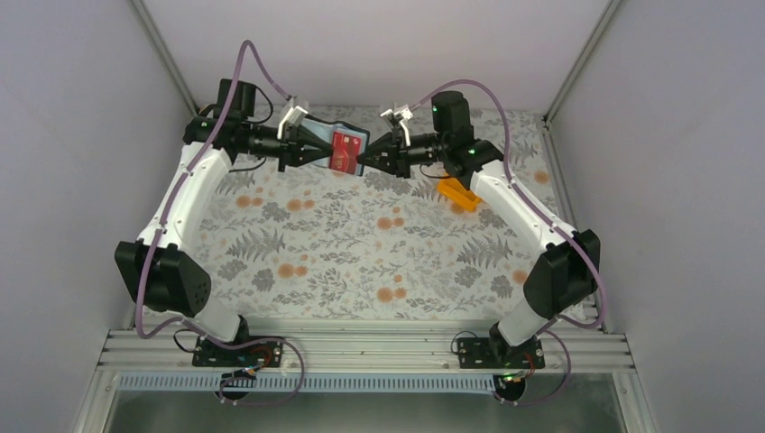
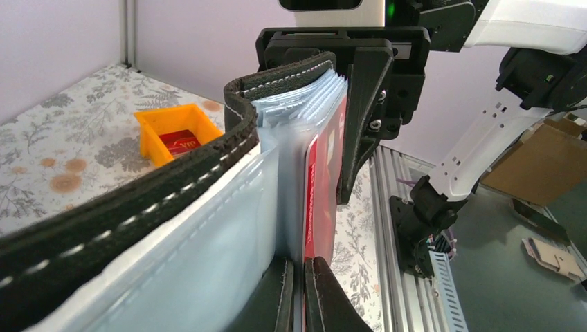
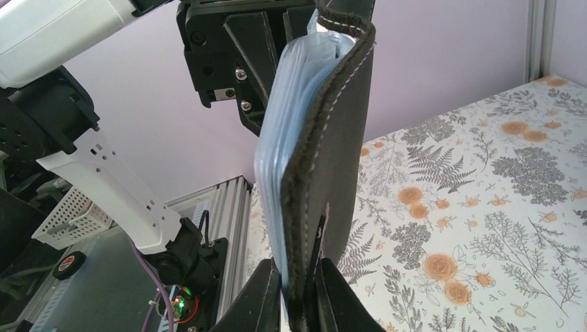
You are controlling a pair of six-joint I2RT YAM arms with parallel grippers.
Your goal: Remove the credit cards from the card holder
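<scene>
While between left tool [image 1: 322, 152] and right tool [image 1: 365, 159], card holder [image 1: 338, 129] aloft.

No legible text, number or brand was noted. White print is seen along the red credit card [image 2: 322, 197] in the card holder [image 2: 138, 204], too blurred to be read. Faint light markings are seen on a second card [image 2: 178, 142] in the orange bin [image 2: 149, 131], likewise unreadable.
</scene>
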